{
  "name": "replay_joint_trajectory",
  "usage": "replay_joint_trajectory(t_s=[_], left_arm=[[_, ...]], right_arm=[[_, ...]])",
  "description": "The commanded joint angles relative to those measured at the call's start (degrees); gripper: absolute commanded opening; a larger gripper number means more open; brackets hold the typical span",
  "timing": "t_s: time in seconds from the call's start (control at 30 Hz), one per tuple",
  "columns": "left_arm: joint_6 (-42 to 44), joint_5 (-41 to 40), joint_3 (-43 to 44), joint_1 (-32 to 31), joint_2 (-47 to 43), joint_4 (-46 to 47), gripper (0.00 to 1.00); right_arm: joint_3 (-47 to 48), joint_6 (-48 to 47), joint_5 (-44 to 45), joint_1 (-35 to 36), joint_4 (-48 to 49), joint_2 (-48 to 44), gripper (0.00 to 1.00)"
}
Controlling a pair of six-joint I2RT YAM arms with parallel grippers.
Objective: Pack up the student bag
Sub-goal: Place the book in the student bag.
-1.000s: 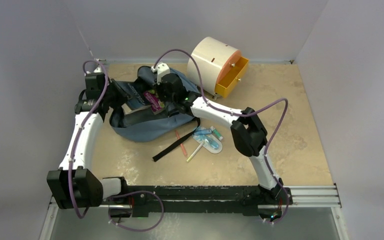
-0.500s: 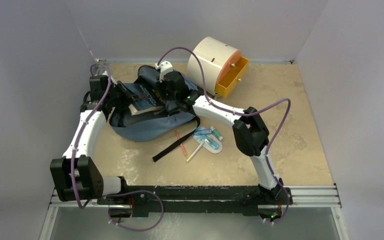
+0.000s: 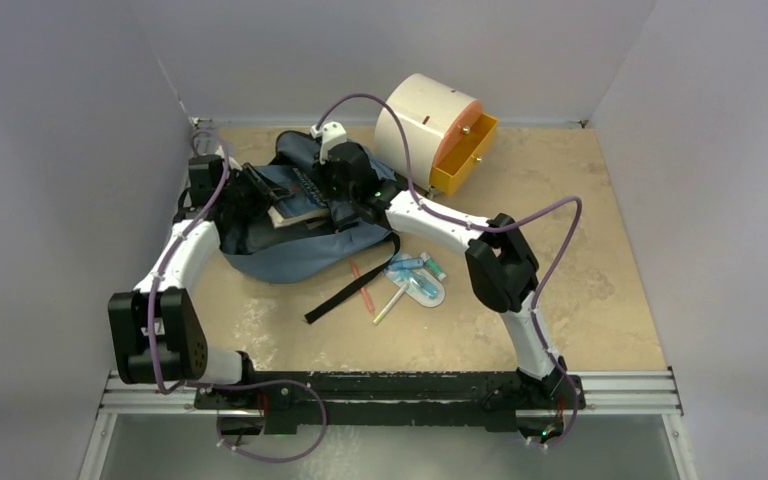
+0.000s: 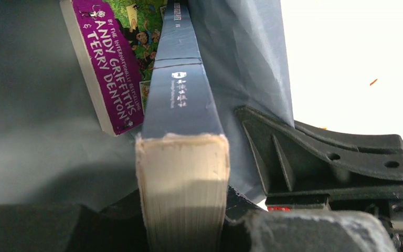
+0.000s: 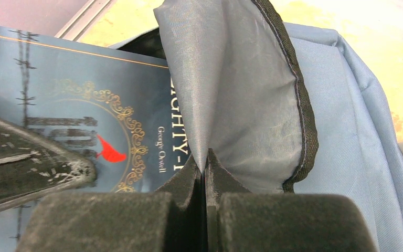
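The slate-blue student bag (image 3: 295, 250) lies at the back left of the table with its mouth held wide. My left gripper (image 3: 252, 192) is shut on a thick dark-blue book (image 3: 298, 196), which lies part way inside the mouth. In the left wrist view the book's cream page edge (image 4: 183, 189) fills the jaws (image 4: 183, 215), and a purple book (image 4: 105, 68) lies deeper in the bag. My right gripper (image 3: 345, 198) is shut on the bag's flap (image 5: 241, 89) and holds it up, its jaws (image 5: 205, 170) pinching the fabric above the blue cover (image 5: 84, 115).
A cream cylindrical cabinet (image 3: 422, 118) with an open orange drawer (image 3: 465, 152) stands to the right of the bag. A clear pouch with pens (image 3: 415, 280), a red pen (image 3: 362, 285) and the bag's black strap (image 3: 345, 285) lie on the table in front. Walls enclose the table at left and back.
My left arm has moved to the right and carried the blue book farther across the bag's mouth, covering the purple book. My right gripper keeps hold of the flap.
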Motion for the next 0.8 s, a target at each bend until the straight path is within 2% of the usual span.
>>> replay_joint_trajectory(t_s=[0.0, 0.1, 0.27, 0.4, 0.77], left_arm=[[-4.3, 4.7, -0.1, 0.5, 1.9, 14.7, 0.00], [-5.9, 5.9, -0.6, 0.5, 4.2, 18.7, 0.00], [-10.1, 9.6, -2.2, 0.5, 8.3, 30.4, 0.00], [-11.5, 9.2, -1.6, 0.3, 12.5, 35.3, 0.00], [-11.4, 4.2, 2.9, -4.0, 21.2, 39.2, 0.00]], right_arm=[[0.2, 1.7, -1.2, -0.1, 8.5, -7.4, 0.00], [-0.3, 1.9, -1.3, -0.2, 8.7, -7.7, 0.00], [-0.7, 2.1, -1.4, -0.2, 8.6, -8.0, 0.00], [-2.0, 2.3, -1.0, -0.2, 9.6, -9.1, 0.00], [-2.1, 3.0, -0.7, -0.2, 10.2, -8.9, 0.00]])
